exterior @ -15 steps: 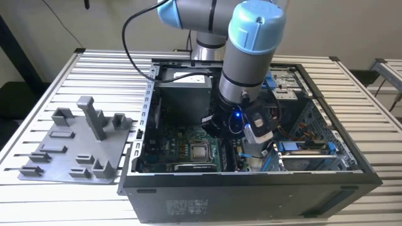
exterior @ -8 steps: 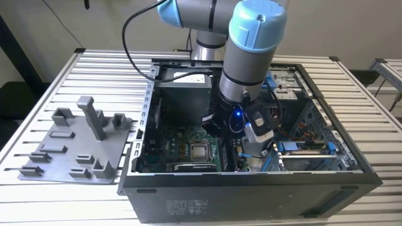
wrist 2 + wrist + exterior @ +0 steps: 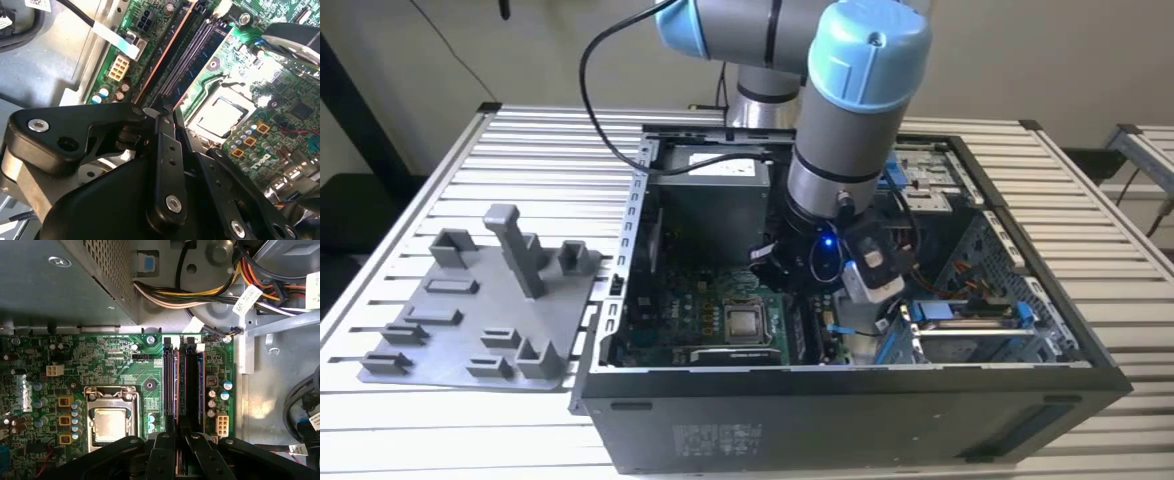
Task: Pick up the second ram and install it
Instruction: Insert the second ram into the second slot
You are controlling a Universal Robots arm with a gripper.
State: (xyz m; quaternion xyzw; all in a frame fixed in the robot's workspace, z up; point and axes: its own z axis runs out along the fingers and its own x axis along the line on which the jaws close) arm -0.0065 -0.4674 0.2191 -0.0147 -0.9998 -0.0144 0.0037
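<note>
Inside the open computer case [image 3: 854, 400] on the slatted worktop [image 3: 520, 150], the pincer [image 3: 177, 460] is clamped on the second ram [image 3: 178, 466], holding it edge-on over the black slots [image 3: 190, 385] of the green motherboard [image 3: 115, 360], beside the processor socket [image 3: 110, 422].
</note>
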